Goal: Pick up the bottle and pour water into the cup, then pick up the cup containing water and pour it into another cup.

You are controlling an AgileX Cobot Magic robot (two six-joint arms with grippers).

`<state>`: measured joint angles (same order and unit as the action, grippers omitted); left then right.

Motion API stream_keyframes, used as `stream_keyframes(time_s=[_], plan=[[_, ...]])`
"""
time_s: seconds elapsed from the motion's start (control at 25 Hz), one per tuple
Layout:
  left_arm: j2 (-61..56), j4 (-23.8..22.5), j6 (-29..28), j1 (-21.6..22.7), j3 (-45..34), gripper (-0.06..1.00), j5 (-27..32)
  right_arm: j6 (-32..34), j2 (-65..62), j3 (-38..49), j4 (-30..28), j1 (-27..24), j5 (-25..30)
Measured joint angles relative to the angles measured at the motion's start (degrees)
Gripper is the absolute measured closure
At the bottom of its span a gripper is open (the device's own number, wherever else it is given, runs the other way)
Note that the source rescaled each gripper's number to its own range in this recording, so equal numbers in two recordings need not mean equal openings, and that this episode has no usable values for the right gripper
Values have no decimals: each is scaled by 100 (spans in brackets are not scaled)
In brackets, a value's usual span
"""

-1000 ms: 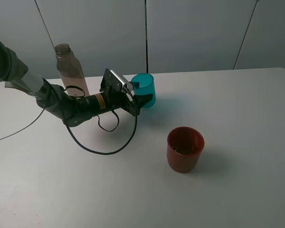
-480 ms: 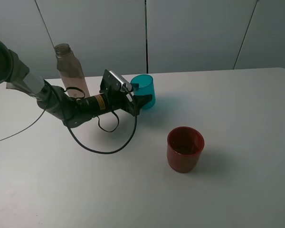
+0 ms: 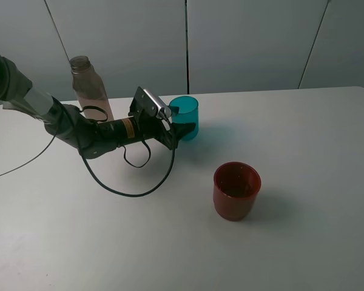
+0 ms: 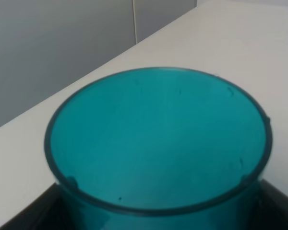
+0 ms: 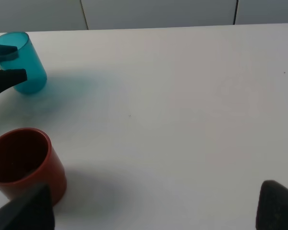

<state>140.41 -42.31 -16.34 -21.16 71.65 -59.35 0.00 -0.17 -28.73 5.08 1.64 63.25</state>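
The teal cup (image 3: pixel 186 117) stands upright on the white table at the back, and it fills the left wrist view (image 4: pixel 158 143). My left gripper (image 3: pixel 181 120) reaches in from the left and is shut on the cup, with one black finger (image 4: pixel 33 211) on each side of its wall. The grey-brown bottle (image 3: pixel 88 91) stands upright behind the left arm, untouched. The wide dark-red cup (image 3: pixel 236 190) stands alone nearer the front, also seen in the right wrist view (image 5: pixel 25 163). My right gripper (image 5: pixel 151 211) hangs open over bare table, holding nothing.
A black cable (image 3: pixel 130 182) loops from the left arm across the table in front of the bottle. The table's back edge meets grey wall panels (image 3: pixel 249 42) just behind the teal cup.
The teal cup has gone from slightly tilted to upright in the left gripper's hold. The left arm shifted a little. The bottle and red cup have not moved.
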Motion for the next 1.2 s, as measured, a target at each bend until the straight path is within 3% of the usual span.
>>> stream_keyframes(time_s=[0.08, 0.12, 0.2, 0.64, 0.92, 1.2], plan=[[-38, -27, 0, 0, 0, 19, 10, 0, 0, 0, 0, 0, 0], [-75, -41, 0, 0, 0, 6, 23, 0, 0, 0, 0, 0, 0], [-162, -52, 0, 0, 0, -3, 23, 0, 0, 0, 0, 0, 0], [-808, -172, 0, -45, 0, -5, 431, 0, 0, 0, 0, 0, 0], [-1908, -113, -187, -301, 0, -5, 1785, 0, 0, 0, 0, 0, 0], [-3228, 125, -1208, -592, 0, -5, 3197, 0, 0, 0, 0, 0, 0]])
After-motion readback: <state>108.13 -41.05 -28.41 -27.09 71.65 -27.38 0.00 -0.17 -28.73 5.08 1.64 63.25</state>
